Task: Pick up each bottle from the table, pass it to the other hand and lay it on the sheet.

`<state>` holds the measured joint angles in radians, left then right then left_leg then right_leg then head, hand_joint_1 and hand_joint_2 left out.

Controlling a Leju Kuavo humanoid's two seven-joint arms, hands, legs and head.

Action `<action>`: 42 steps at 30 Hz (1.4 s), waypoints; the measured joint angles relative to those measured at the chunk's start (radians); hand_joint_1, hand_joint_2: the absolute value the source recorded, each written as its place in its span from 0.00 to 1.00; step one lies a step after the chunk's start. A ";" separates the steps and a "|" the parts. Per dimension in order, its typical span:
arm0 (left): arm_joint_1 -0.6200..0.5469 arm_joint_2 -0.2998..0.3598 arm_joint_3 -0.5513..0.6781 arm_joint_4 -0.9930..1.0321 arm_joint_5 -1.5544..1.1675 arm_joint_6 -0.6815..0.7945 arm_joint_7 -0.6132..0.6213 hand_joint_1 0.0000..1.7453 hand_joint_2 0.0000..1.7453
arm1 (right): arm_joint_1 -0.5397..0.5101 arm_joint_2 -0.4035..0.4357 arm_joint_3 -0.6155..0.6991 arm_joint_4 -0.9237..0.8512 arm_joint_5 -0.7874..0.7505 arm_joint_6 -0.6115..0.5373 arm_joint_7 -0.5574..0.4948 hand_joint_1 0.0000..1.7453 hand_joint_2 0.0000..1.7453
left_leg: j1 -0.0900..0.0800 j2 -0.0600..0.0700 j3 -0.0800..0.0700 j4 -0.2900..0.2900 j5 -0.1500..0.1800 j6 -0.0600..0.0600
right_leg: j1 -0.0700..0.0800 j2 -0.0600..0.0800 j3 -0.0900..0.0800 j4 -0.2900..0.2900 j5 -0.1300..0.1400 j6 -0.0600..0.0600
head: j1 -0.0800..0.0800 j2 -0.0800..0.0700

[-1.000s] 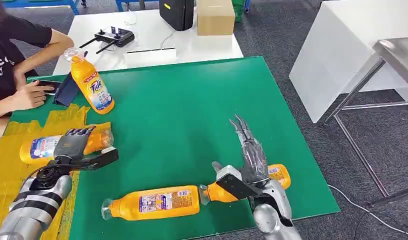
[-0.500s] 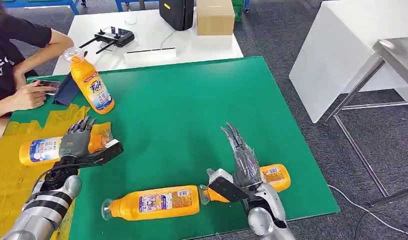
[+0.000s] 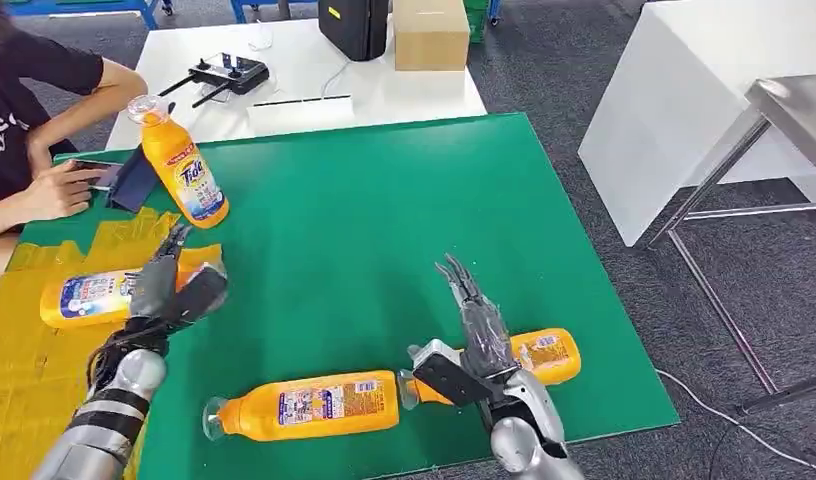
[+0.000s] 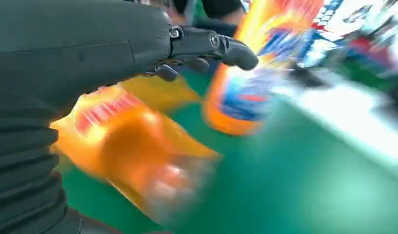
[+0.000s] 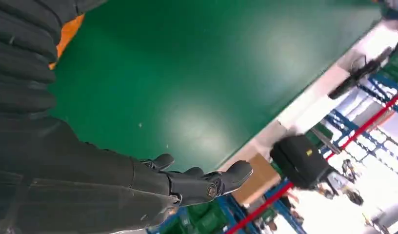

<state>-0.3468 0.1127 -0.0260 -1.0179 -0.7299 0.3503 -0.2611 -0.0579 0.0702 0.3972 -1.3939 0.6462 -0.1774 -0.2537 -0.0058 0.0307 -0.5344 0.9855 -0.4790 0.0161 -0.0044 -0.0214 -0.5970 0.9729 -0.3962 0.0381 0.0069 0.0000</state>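
L hand open, fingers spread, hovered just above bottle on sheet, not gripping. R hand open over near-edge bottle. Another lay beside: middle bottle. Upright bottle far back.

Green table, yellow sheet, bottles

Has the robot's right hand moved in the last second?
Yes. The right hand has lowered near the near edge of the green mat, fingers open, above the bottle lying there.
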 measured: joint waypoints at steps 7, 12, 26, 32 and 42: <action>0.074 -0.048 0.020 -0.157 0.133 -0.053 -0.034 0.00 1.00 | -0.004 0.014 0.064 0.045 0.001 0.005 -0.005 0.00 1.00 | 0.000 0.000 -0.001 0.000 0.000 0.000 | 0.000 0.000 0.000 0.000 0.000 0.000 | 0.000 0.000; 0.109 -0.062 0.024 -0.236 0.277 -0.159 -0.060 0.00 1.00 | -0.011 0.025 0.098 0.058 -0.023 0.042 -0.005 0.00 1.00 | 0.000 0.000 0.000 0.000 0.000 0.000 | 0.000 0.000 0.000 0.000 0.000 0.000 | 0.000 0.000; 0.120 -0.108 -0.023 -0.362 0.486 -0.263 -0.070 0.00 1.00 | -0.131 0.088 0.369 0.140 -0.053 0.124 -0.004 0.00 1.00 | 0.000 0.000 0.000 0.000 0.000 0.000 | 0.000 0.000 0.000 0.000 0.000 0.000 | 0.000 0.000; 0.112 -0.110 -0.022 -0.351 0.557 -0.304 -0.069 0.00 1.00 | -0.167 0.090 0.439 0.151 -0.088 0.141 0.007 0.00 1.00 | 0.000 0.000 0.000 0.000 0.000 0.000 | 0.000 0.000 0.000 0.000 0.000 0.000 | 0.000 0.000; 0.092 -0.112 -0.022 -0.311 0.574 -0.312 -0.068 0.00 1.00 | -0.200 0.094 0.493 0.199 -0.092 0.157 0.016 0.00 1.00 | 0.000 0.000 0.000 0.000 0.000 0.000 | 0.000 0.000 0.000 0.000 0.000 0.000 | 0.000 0.000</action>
<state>-0.2544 0.0011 -0.0484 -1.3291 -0.1564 0.0385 -0.3292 -0.2581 0.1644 0.8900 -1.1948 0.5539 -0.0206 -0.2380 -0.0055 0.0308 -0.5341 0.9855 -0.4791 0.0158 -0.0043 -0.0215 -0.5972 0.9730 -0.3962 0.0381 0.0069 0.0000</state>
